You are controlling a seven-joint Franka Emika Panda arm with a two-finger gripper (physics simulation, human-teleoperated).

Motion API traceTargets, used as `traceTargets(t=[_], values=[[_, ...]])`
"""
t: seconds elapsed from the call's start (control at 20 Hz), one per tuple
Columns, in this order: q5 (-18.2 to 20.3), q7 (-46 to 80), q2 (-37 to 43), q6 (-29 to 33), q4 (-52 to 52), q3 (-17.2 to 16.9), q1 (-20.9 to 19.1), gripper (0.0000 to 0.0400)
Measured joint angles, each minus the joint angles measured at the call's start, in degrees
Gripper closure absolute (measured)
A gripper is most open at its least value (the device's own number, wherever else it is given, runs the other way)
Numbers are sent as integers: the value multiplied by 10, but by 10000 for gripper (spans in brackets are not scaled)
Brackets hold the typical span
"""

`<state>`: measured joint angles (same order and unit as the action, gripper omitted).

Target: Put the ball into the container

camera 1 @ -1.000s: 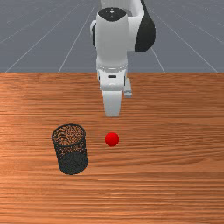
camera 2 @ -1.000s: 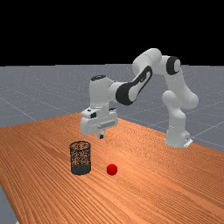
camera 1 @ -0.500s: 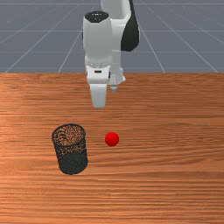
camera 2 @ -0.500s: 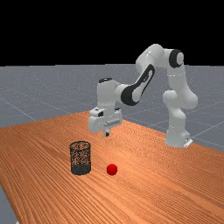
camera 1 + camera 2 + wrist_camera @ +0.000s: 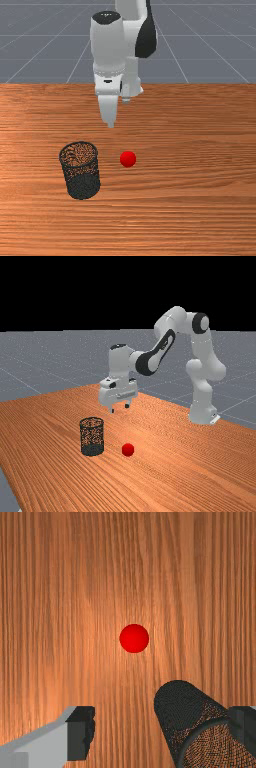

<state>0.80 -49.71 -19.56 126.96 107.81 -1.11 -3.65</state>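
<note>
Our white-and-grey robotic arm [image 5: 107, 45] reaches out over a table of orange-brown wood [image 5: 190, 175], its two-finger gripper [image 5: 120, 408] suspended in the air, released and pointing down. A glossy red ball [image 5: 128, 159] rests on the wood outside a black cylindrical wire-mesh container [image 5: 82, 172], near it but apart. The container stands upright with its round mouth facing up.

In the front view, our fingertips appear farther up the picture than both ball and container, and sideways they fall between the two; the ball is at the container's right in that view. The far view also puts the ball to the container's right, with our gripper above the level of the mesh rim and the two dark fingertips apart.

Seen from our wrist, the gripper [image 5: 162, 732] stands wide, its grey fingers [image 5: 80, 732] tipped in black. The ball lies on the table ahead of the space between them, touched by neither, while one fingertip overlaps our sight of the container's rim.
</note>
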Motion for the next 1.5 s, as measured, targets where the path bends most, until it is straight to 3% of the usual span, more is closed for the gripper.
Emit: traceTargets(t=[0.1, 0.35, 0.75, 1.15, 1.5], values=[[-2, -6, -21, -37, -38, 1, 0, 2], [-1, -7, -38, -9, -34, 1, 0, 0], [2, -8, -126, -64, -177, 3, -1, 0], [3, -15, -36, -5, -30, 0, -8, 0], [1, -17, -46, -8, -27, 0, -9, 0]])
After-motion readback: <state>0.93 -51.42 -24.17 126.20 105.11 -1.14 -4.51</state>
